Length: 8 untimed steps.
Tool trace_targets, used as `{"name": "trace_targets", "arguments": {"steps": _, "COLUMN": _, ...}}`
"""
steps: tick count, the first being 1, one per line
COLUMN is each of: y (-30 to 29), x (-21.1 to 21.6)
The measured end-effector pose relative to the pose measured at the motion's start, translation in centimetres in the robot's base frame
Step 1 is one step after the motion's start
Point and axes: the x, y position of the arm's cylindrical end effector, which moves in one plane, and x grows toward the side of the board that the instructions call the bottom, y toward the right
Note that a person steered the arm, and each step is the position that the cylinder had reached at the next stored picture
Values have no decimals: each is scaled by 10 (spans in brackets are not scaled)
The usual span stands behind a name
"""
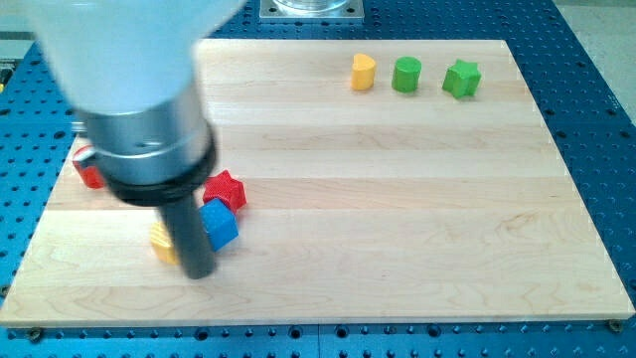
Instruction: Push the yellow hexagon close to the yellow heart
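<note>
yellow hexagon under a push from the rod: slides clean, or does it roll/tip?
Probably slides: the yellow hexagon looks squat and flat on the smooth wooden board. It may spin, since my tip sits at its right edge, off-centre. The touching blue block could get dragged along.

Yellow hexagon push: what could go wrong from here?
1. The blue block and red star crowd my tip on the view's right, so a push toward the yellow heart may drag them along.
2. The rod hides most of the yellow hexagon; contact is hard to confirm.
3. The heart sits far off beside the green cylinder; a long push may drift.
</note>
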Motion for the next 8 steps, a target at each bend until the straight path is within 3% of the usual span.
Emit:
{"name": "trace_targets", "arguments": {"steps": 1, "y": -42, "x": -18}}
{"name": "trace_targets", "arguments": {"steps": 2, "y": -63, "x": 10}}
{"name": "trace_targets", "arguments": {"steps": 3, "y": -77, "x": -11}}
{"name": "trace_targets", "arguments": {"steps": 5, "y": -22, "x": -55}}
{"name": "trace_targets", "arguments": {"steps": 6, "y": -21, "x": -40}}
{"name": "trace_targets", "arguments": {"steps": 7, "y": -58, "x": -11}}
{"name": "trace_targets", "arguments": {"steps": 8, "y": -65, "x": -24}}
